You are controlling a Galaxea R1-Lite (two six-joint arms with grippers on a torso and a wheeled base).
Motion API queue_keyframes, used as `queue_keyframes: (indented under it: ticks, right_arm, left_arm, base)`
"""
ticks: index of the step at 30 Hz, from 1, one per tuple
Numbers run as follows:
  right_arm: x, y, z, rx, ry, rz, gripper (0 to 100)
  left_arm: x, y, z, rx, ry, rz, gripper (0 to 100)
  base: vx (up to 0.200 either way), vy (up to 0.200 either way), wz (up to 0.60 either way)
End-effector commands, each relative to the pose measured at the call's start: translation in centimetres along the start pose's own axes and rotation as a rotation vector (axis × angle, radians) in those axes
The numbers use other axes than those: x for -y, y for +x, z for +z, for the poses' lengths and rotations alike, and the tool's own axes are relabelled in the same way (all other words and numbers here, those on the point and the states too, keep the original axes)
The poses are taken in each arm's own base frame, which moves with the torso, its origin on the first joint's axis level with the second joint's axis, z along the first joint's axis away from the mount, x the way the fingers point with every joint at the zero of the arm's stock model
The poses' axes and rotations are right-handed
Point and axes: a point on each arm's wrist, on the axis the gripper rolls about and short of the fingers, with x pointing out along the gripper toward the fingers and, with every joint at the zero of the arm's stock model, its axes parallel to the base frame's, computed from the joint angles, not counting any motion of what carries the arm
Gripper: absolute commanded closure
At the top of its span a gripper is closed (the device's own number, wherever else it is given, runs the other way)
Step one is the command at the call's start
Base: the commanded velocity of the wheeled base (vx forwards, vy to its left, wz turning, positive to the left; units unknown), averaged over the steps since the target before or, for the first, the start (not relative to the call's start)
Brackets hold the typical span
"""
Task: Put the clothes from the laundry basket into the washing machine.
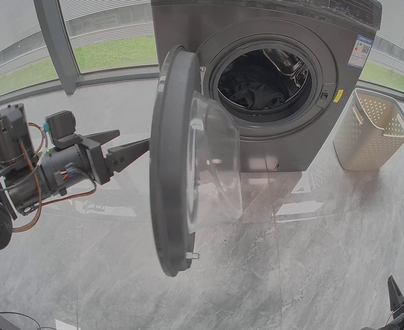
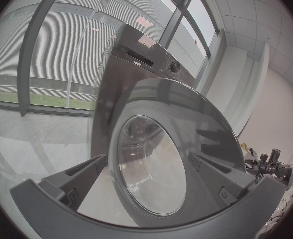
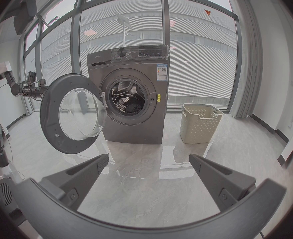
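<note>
The grey washing machine [image 1: 266, 19] stands with its round door [image 1: 172, 161] swung wide open. Dark clothes [image 1: 257, 92] lie inside the drum, and they also show in the right wrist view as dark clothes [image 3: 131, 105]. A cream laundry basket [image 1: 371, 131] sits on the floor right of the machine; I see no clothes in it. My left gripper [image 1: 133, 139] is open, its tips right at the door's outer face [image 2: 153, 156]; I cannot tell whether they touch. My right gripper [image 1: 403, 271] hangs open and holds nothing, low at the near right, well back from the machine [image 3: 130, 93].
Polished grey floor tiles [image 1: 303, 262] stretch between me and the machine. The open door juts out toward me at mid-left. Tall windows and a grey pillar [image 1: 55, 33] stand behind. The basket [image 3: 199, 123] sits close to the machine's right side.
</note>
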Motion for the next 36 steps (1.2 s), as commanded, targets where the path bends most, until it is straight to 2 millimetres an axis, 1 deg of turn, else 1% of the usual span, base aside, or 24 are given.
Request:
queue_keyframes:
  ticks: [1,2,4,6,10,11,12,13,14,15,17,22,25,27,28,32,36]
  right_arm:
    - [0.0,0.0,-0.5,0.001,-0.001,0.0,0]
    - [0.0,0.0,-0.5,0.001,-0.001,0.0,0]
    - [0.0,0.0,-0.5,0.001,-0.001,0.0,0]
    - [0.0,0.0,-0.5,-0.001,-0.001,0.0,0]
    - [0.0,0.0,-0.5,0.001,-0.002,0.002,0]
    - [0.0,0.0,-0.5,0.001,-0.001,0.002,0]
    - [0.0,0.0,-0.5,0.001,-0.002,0.002,0]
    - [0.0,0.0,-0.5,0.001,-0.002,0.002,0]
    - [0.0,0.0,-0.5,0.001,-0.002,0.002,0]
    - [0.0,0.0,-0.5,0.001,-0.002,0.002,0]
    - [0.0,0.0,-0.5,0.001,-0.002,0.002,0]
    - [0.0,0.0,-0.5,0.001,-0.002,0.002,0]
    - [0.0,0.0,-0.5,0.001,-0.002,0.002,0]
    - [0.0,0.0,-0.5,0.001,-0.002,0.002,0]
    - [0.0,0.0,-0.5,0.001,-0.002,0.002,0]
    - [0.0,0.0,-0.5,0.001,-0.002,0.002,0]
    - [0.0,0.0,-0.5,0.001,-0.002,0.002,0]
  left_arm:
    - [0.5,3.4,-0.8,-0.035,-0.01,-0.05,0]
    - [0.9,5.0,-0.7,-0.026,-0.006,-0.052,0]
    - [1.2,6.4,-0.6,-0.018,-0.004,-0.052,0]
    - [1.6,8.3,-0.5,-0.002,0.0,-0.058,0]
    - [2.0,11.2,-0.3,0.023,-0.007,-0.068,0]
    - [2.0,11.4,-0.3,0.026,-0.01,-0.069,0]
    - [1.9,12.6,-0.2,0.04,-0.019,-0.063,0]
    - [1.9,12.6,-0.2,0.04,-0.019,-0.063,0]
    - [1.8,13.3,-0.1,0.05,-0.022,-0.058,0]
    - [1.6,14.6,0.0,0.066,-0.019,-0.059,0]
    - [1.7,15.8,0.1,0.079,-0.016,-0.066,0]
    - [1.1,19.8,-0.1,0.141,-0.011,-0.024,0]
    - [0.9,21.0,-0.1,0.164,-0.019,-0.022,0]
    - [1.1,21.3,0.0,0.166,-0.024,-0.027,0]
    - [1.7,21.8,0.0,0.164,-0.036,-0.042,0]
    - [2.1,22.3,0.3,0.17,-0.051,-0.054,0]
    - [1.9,23.7,0.8,0.22,-0.06,0.007,0]
  base:
    - [0.0,0.0,0.0]
    - [0.0,0.0,0.0]
    - [0.0,0.0,0.0]
    - [0.0,0.0,0.0]
    - [0.0,0.0,0.0]
    - [0.0,0.0,0.0]
    - [0.0,0.0,0.0]
    - [0.0,0.0,0.0]
    - [0.0,0.0,0.0]
    - [0.0,0.0,0.0]
    - [0.0,0.0,0.0]
    - [0.0,0.0,0.0]
    - [0.0,0.0,0.0]
    - [0.0,0.0,0.0]
    - [0.0,0.0,0.0]
    - [0.0,0.0,0.0]
    - [0.0,0.0,0.0]
